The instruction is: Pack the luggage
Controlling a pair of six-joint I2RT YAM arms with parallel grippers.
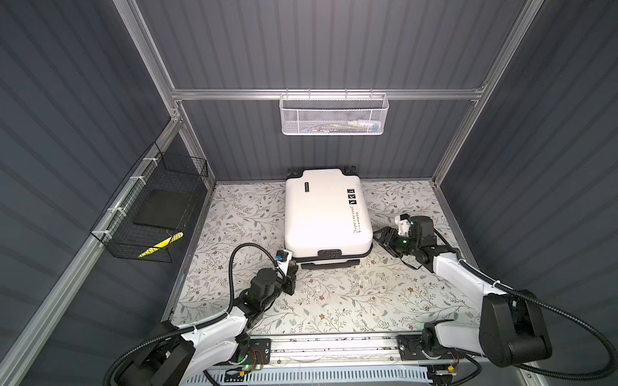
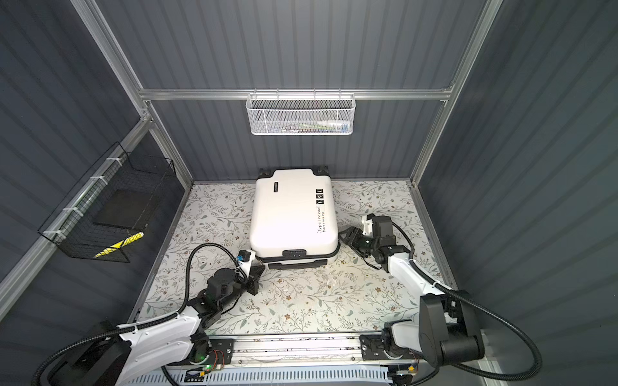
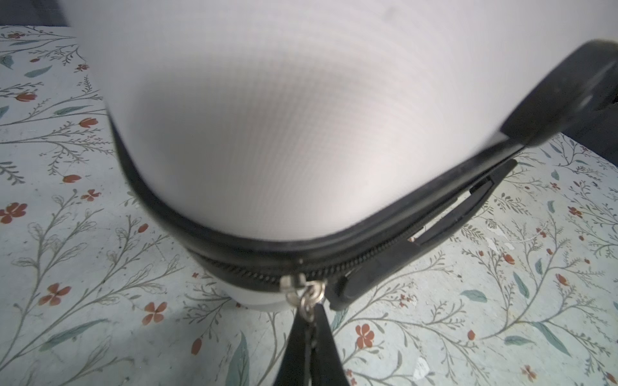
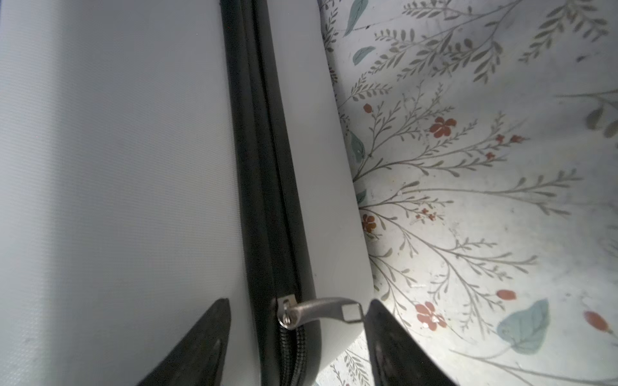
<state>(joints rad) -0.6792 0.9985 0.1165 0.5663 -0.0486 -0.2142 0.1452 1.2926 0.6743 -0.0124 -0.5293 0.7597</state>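
Packing in progress: the luggage [image 1: 326,214] lies flat, lid down, on the floral counter [image 1: 334,300], its wheel end beneath the white mesh basket [image 1: 332,113]. At the luggage's near left corner our left tool [image 3: 311,329] is pressed together, pinching the metal pull [image 3: 309,297] of the black zipper [image 3: 368,257]. On the luggage's right side, toward the handle [image 1: 326,266] end, our right tool [image 4: 297,310] stands spread, one jaw over the shell and one beyond its edge. A second pull [image 4: 329,309] lies ungripped between its jaws.

We judge the shell stiff, smooth and too broad for either tool to clamp, so the small pulls and the handle are the places to take hold. The case looks small and probably light. A tug on the zipper could slide it across the counter, so it wants bracing from the opposite side. The pulls look thin and slick and may slip from a pinch. We cannot tell how far the zipper is run.
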